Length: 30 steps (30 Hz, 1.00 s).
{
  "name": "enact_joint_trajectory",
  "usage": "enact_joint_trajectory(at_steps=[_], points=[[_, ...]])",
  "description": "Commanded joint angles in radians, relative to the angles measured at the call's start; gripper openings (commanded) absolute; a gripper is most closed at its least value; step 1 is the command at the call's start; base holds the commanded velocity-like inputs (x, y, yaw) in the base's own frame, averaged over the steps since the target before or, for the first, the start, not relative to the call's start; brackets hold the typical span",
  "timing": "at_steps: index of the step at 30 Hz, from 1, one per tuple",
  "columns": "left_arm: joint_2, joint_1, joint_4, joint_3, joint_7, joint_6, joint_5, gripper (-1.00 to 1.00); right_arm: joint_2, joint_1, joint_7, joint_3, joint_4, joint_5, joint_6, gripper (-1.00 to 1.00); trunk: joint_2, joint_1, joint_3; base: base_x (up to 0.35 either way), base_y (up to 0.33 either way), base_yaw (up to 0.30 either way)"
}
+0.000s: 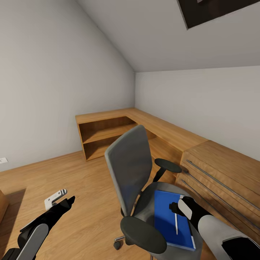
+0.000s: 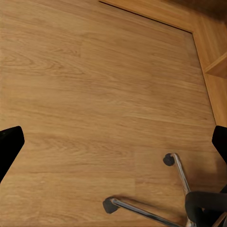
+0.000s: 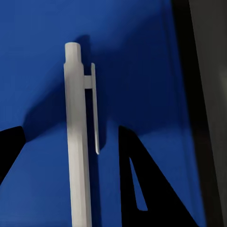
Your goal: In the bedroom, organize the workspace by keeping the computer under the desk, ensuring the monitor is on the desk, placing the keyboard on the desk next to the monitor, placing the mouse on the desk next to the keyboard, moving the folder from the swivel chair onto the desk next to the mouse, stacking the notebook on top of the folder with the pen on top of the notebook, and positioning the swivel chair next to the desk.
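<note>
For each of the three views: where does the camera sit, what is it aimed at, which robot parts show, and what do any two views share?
Head view: from the robot's head, looking forward and down at the swivel chair; left gripper and right gripper show.
Left wrist view: on the left arm, facing the wood floor and chair base; black fingertips at the edges.
Right wrist view: on the right arm, close over the pen on the folder; dark fingers beside the pen.
Shared: head and right wrist views both show pen and folder.
</note>
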Motion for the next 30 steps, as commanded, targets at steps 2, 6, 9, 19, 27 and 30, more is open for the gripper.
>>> enact_joint_trajectory(at_steps=[2, 6, 9, 19, 27, 30], points=[[0.001, -0.001, -0.002, -0.002, 0.009, 0.0, 0.009, 1.0, -0.001, 0.001, -0.008, 0.011, -0.001, -0.004, 0.007, -1.0, 0.0, 0.0, -0.001, 0.0, 0.0, 0.0], [0.001, -0.001, -0.002, -0.002, 0.009, 0.0, 0.009, 1.0, -0.001, 0.001, -0.006, 0.009, -0.001, -0.007, 0.008, -1.0, 0.0, 0.0, -0.001, 0.0, 0.0, 0.0], [0.001, -0.001, -0.002, -0.002, 0.009, 0.0, 0.009, 1.0, -0.001, 0.001, -0.005, 0.008, -0.001, -0.01, 0.009, -1.0, 0.0, 0.0, -0.001, 0.0, 0.0, 0.0], [0.001, -0.001, -0.001, -0.002, 0.009, 0.0, 0.009, 1.0, -0.002, 0.001, -0.002, 0.006, -0.005, -0.012, 0.024, -1.0, 0.0, 0.0, -0.001, 0.0, 0.0, 0.0], [0.001, -0.001, 0.001, -0.002, 0.009, 0.0, 0.011, 1.0, -0.003, 0.001, -0.002, 0.006, -0.006, -0.012, 0.026, -1.0, 0.0, 0.0, -0.001, 0.0, 0.0, 0.0], [0.001, -0.001, 0.001, -0.002, 0.009, 0.0, 0.012, 1.0, -0.003, 0.001, -0.002, 0.006, -0.006, -0.012, 0.026, -1.0, 0.0, 0.0, -0.001, 0.0, 0.0, 0.0]])
